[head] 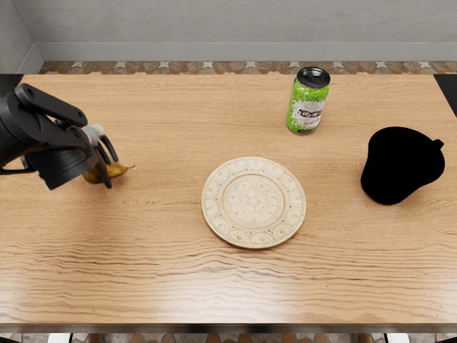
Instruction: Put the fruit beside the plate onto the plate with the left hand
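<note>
Simulated home dining spot: wooden table [214, 279], ornate plate [212, 204], green drink can [308, 101] — pebble-tiled floor [178, 67], grey wall [235, 21].

The table [214, 271] carries four things, one of each kind. One plate [253, 202] lies near the middle. One can [308, 101] stands toward the far edge, right of centre. One pear [120, 170] lies near the left edge, mostly covered. One black pear-shaped object [398, 166] sits near the right edge. One hand, the left hand [78, 153], shows at the left edge.
</note>
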